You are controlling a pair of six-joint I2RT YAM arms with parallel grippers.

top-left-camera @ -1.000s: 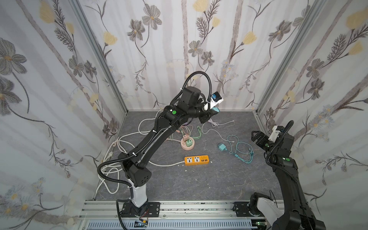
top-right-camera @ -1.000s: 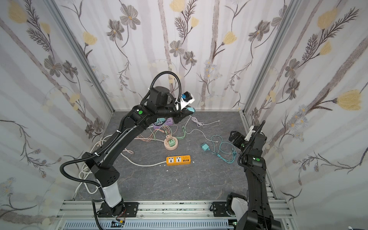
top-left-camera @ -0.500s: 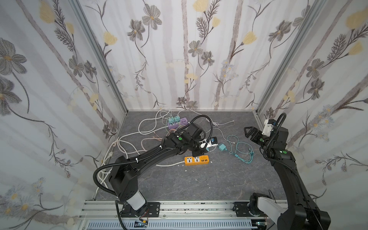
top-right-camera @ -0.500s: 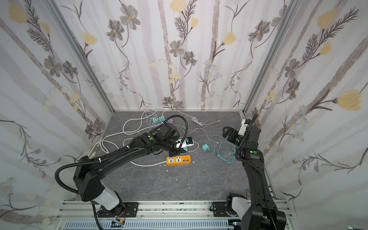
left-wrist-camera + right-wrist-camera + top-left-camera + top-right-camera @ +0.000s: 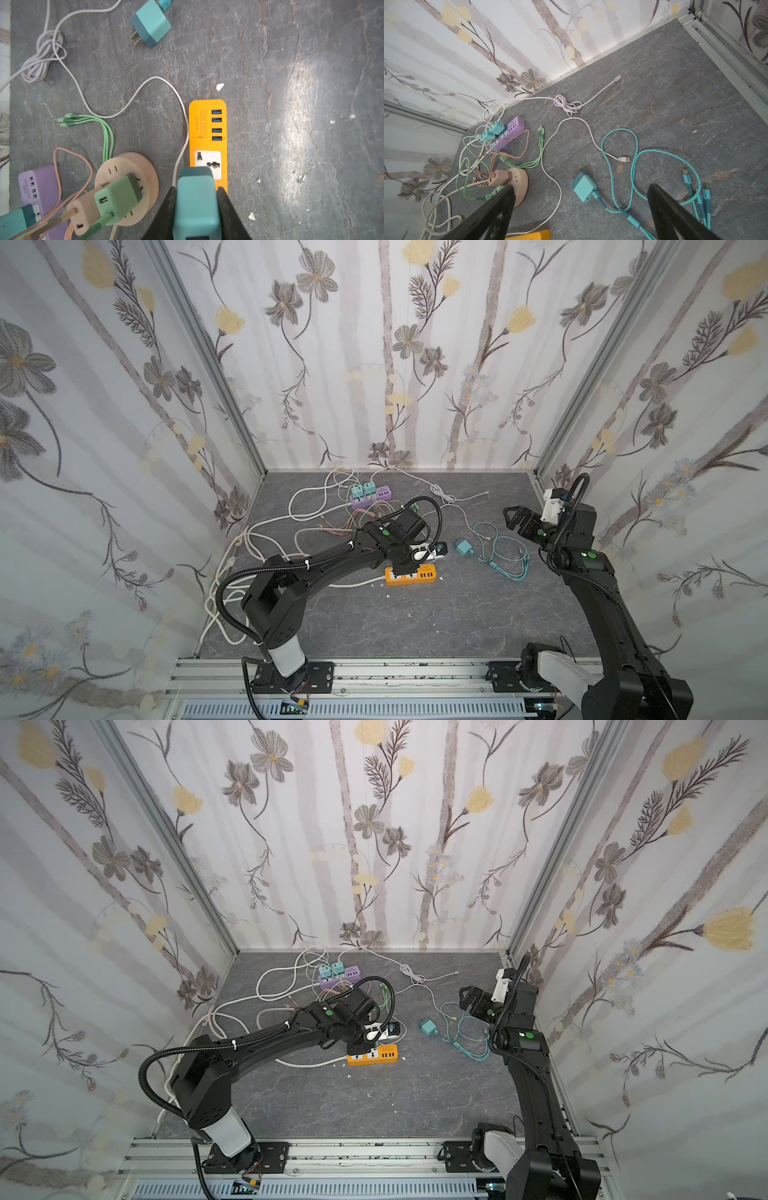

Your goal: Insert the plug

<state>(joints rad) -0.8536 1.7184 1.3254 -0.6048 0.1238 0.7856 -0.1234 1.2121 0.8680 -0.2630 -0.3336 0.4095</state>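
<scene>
My left gripper (image 5: 196, 189) is shut on a teal plug (image 5: 195, 207), its black fingers (image 5: 166, 209) pressed on both sides of it. The plug's darker front end hangs over the white socket panel (image 5: 207, 160) of the orange power strip (image 5: 207, 126); its prongs are hidden beneath it. In both top views the left gripper (image 5: 432, 556) (image 5: 386, 1034) is low over the strip (image 5: 411, 574) (image 5: 374, 1054). My right gripper (image 5: 517, 522) (image 5: 581, 190) stands open, raised at the right, with nothing between its fingers.
A second teal adapter (image 5: 462, 548) (image 5: 584, 188) with a teal cable (image 5: 633, 166) lies on the grey floor right of the strip. A round beige socket hub (image 5: 126, 187) carrying green and beige chargers, a purple strip (image 5: 370, 497) and tangled cables lie behind and left. Walls close three sides.
The left arm has swung down from high at the back wall to just over the orange strip, still holding the plug. The right gripper has shifted slightly inward, still open.
</scene>
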